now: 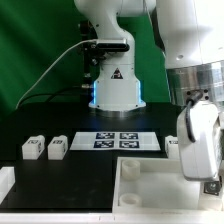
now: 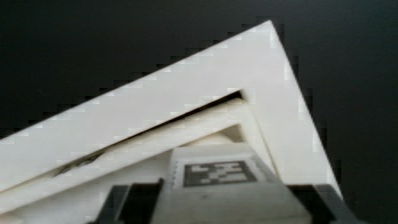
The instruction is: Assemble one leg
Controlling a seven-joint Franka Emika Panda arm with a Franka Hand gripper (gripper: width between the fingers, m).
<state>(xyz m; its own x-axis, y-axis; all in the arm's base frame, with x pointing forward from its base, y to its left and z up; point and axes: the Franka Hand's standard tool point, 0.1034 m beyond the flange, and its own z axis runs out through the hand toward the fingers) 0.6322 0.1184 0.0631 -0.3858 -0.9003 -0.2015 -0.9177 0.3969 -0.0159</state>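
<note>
In the wrist view a leg [image 2: 217, 172], a stubby white piece with a black-and-white tag, sits between my two dark fingers [image 2: 134, 200]. My gripper [image 2: 221, 205] is shut on it, over a corner of the large flat white tabletop [image 2: 160, 110]. In the exterior view my gripper [image 1: 208, 185] hangs at the right over the tabletop [image 1: 160, 195]; the held leg's tag shows there. Two loose legs [image 1: 33, 147] [image 1: 57, 147] lie at the exterior view's left. Another leg [image 1: 172, 143] lies just behind my gripper.
The marker board [image 1: 120, 140] lies in front of the arm's white base [image 1: 115, 90]. The tabletop shows corner holes [image 1: 130, 168] near its left side. A white block [image 1: 5, 182] sits at the exterior view's lower left edge.
</note>
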